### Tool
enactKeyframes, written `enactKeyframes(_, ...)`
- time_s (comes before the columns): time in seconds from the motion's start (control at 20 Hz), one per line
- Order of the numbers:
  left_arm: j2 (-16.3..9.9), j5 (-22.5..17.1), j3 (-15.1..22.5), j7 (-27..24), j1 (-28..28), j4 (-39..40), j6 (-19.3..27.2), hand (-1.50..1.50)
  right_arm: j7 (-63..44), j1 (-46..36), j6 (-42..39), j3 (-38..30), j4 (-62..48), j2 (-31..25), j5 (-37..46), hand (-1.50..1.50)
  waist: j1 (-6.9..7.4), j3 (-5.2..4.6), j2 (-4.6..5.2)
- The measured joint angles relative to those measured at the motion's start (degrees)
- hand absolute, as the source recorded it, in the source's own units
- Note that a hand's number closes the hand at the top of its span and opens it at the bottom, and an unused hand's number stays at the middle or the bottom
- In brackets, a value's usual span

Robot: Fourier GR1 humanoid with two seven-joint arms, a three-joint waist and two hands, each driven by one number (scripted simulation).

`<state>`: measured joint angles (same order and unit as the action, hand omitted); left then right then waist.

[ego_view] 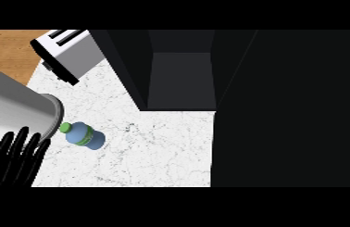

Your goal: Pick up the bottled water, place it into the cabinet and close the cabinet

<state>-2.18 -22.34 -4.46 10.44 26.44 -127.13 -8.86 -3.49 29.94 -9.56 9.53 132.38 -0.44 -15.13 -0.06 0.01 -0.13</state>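
White marble counter point(164, 152) is stretching beneath a dark cabinet point(181, 78) standing open, while the bottled water point(83, 135) is sitting untouched near the counter's left side, green cap toward a steel pot point(27, 108) and a toaster point(65, 52) beyond. Only the left hand point(21, 156) is showing, at the lower left edge, fingers straight and spread, holding nothing. Picking up cleanly probably means closing around the bottle's blue body, clear of the pot.
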Motion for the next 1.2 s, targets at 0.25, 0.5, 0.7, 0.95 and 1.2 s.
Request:
enactKeyframes(0.25,-0.51,-1.83,-3.06,-3.07,-0.22,2.88,-3.22,-1.5,0.8,-0.03,0.35,0.77,0.04,-0.54,0.84,-1.5,0.05,-0.02,0.02)
enactKeyframes(0.5,-0.18,-2.21,-6.21,-7.09,-0.29,7.71,-5.64,-1.5,4.42,2.28,-0.74,2.56,-1.36,-0.44,2.05,-1.5,-0.01,-0.02,0.02)
enactKeyframes(0.7,-0.57,-1.79,-8.79,-8.45,-2.08,11.62,-5.97,-1.5,8.03,3.55,-2.1,1.75,-3.53,-0.78,2.28,-1.5,-0.11,-0.01,0.04)
enactKeyframes(0.95,-2.99,-2.05,-12.82,-10.81,-4.98,17.59,-8.43,-1.5,7.91,2.95,-1.83,1.95,-3.83,-0.86,2.43,-1.5,-0.08,-0.01,0.06)
enactKeyframes(1.2,-4.03,2.09,-13.72,-14.58,-9.59,25.98,-9.26,-1.5,8.91,4.0,-2.46,2.81,-4.04,-1.08,2.89,-1.5,-0.27,-0.03,0.08)
